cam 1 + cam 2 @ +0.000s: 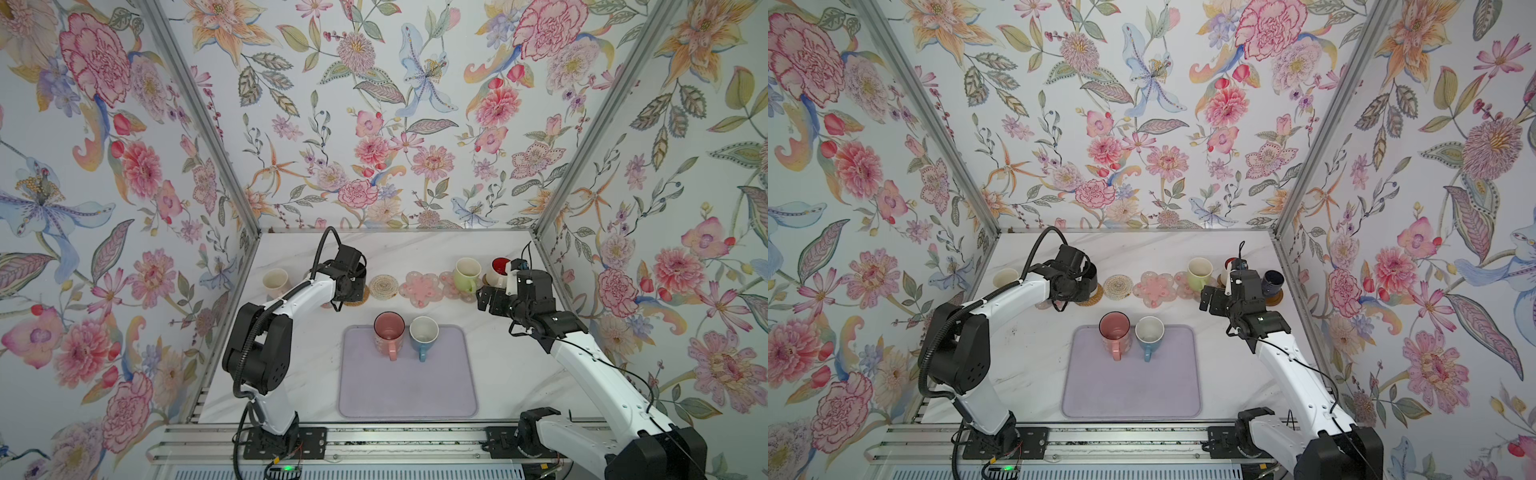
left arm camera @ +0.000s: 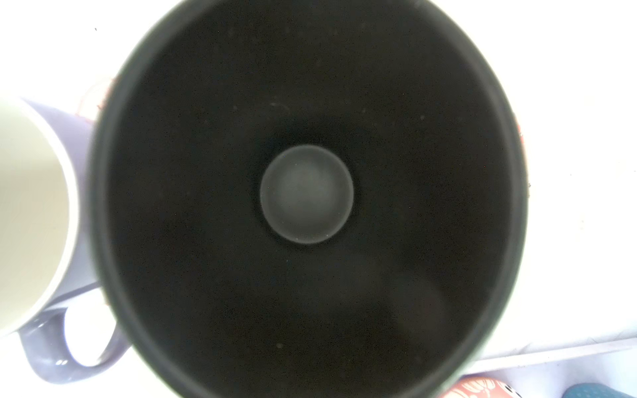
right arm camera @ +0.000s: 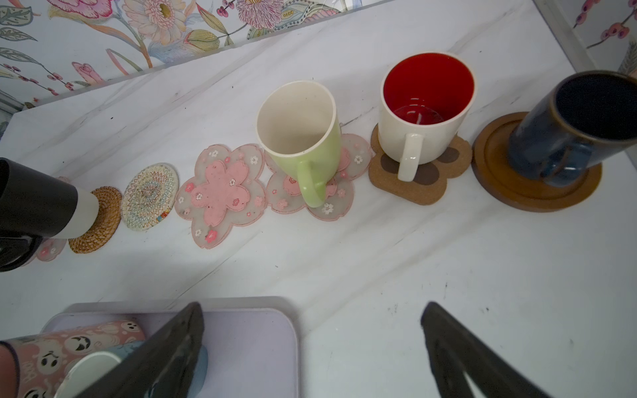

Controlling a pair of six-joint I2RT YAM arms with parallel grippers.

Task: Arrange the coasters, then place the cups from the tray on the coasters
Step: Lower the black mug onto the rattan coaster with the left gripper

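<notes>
My left gripper (image 1: 351, 276) is shut on the black cup (image 2: 306, 193), which stands at the tan rattan coaster (image 3: 100, 220); its fingers are hidden. A lavender cup (image 2: 38, 358) sits close beside it. Along the back row the beige woven coaster (image 3: 150, 196) and one pink flower coaster (image 3: 220, 194) are bare. The light green cup (image 3: 303, 138) stands on another flower, the red-lined white cup (image 3: 424, 131) on the paw coaster (image 3: 382, 175), the navy cup (image 3: 568, 131) on the brown disc (image 3: 537, 196). The pink cup (image 1: 389, 332) and blue cup (image 1: 424, 334) stand on the tray (image 1: 407, 390). My right gripper (image 3: 312, 305) hangs open and empty.
The lavender cup (image 1: 275, 282) stands at the row's far left, by the left wall. Flowered walls close in the marble table (image 1: 498, 365) on three sides. The arm bases sit on a metal rail (image 1: 407, 440) at the front.
</notes>
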